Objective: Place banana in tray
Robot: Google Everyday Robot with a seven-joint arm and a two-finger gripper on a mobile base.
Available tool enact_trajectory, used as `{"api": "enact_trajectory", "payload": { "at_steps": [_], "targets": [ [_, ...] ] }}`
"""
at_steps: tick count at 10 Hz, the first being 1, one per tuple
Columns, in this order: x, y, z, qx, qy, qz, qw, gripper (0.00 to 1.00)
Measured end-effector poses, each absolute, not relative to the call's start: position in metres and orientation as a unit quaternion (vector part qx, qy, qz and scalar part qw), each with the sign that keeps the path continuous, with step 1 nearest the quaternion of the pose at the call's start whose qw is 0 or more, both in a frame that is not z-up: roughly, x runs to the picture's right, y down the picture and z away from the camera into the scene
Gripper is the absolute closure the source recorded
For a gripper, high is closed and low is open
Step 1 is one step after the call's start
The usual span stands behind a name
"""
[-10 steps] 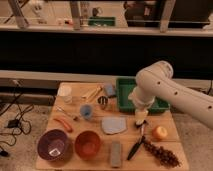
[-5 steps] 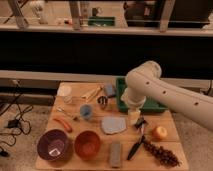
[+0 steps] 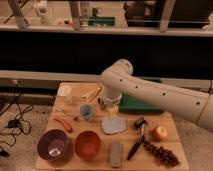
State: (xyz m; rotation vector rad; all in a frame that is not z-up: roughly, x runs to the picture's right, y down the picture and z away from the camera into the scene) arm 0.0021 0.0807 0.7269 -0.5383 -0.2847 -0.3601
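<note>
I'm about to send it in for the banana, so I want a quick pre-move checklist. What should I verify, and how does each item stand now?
1. Banana lying free on the table: ok.
2. Hand open and empty: ok.
3. Hand lined up over the banana: not ok, it hangs between the banana and the tray.
4. Blue cup apart from the banana: ok.
5. Free room in the tray: cannot tell, the arm hides most of it.

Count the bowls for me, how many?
2. Purple bowl at the table's front left, orange bowl beside it. The claw hangs farther back, by the blue cup. The arm may hide more.
</note>
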Motion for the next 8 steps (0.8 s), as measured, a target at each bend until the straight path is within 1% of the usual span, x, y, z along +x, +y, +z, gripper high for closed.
{"api": "enact_trajectory", "payload": {
  "at_steps": [5,8],
  "targets": [
    [0.001,0.081,0.727,-0.263,-0.146,-0.167,0.939,0.20],
    [-0.014,0.065,0.744,-0.258,-0.164,-0.145,0.941,0.20]
  ]
}}
